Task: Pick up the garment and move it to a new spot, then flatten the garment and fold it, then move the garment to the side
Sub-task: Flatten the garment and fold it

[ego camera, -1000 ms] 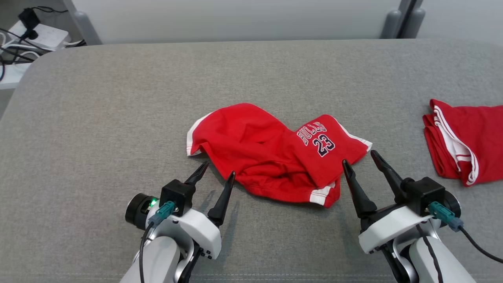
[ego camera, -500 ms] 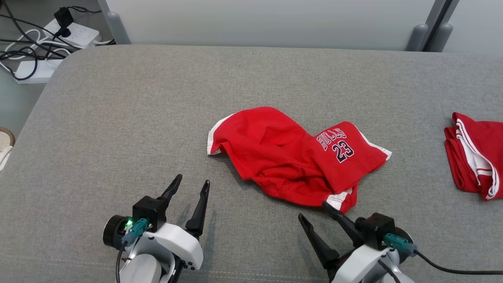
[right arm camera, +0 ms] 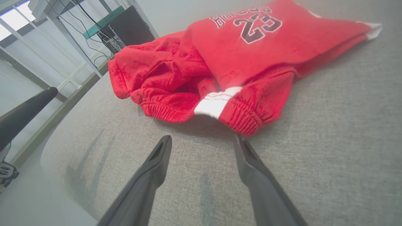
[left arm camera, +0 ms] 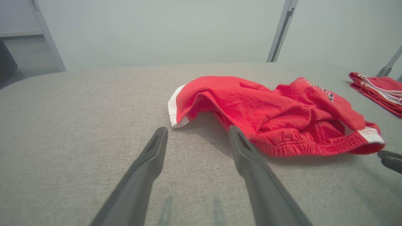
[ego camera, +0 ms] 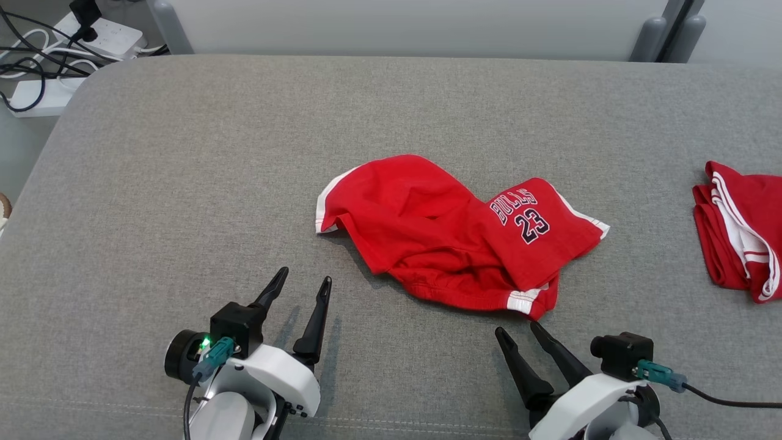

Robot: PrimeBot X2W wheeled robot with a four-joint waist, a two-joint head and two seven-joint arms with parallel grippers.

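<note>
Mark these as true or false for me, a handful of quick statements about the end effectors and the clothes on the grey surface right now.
1. The left end effector is open and holds nothing. True.
2. The right end effector is clamped on the red shorts. False: it is open, with its tips just short of the waistband.
3. The red shorts lie flat and neatly folded. False: they are crumpled, with one leg lying over the rest.
4. The red shorts bear the number 23. True.
5. A second red garment lies apart from them, off to the robot's right. True.
</note>
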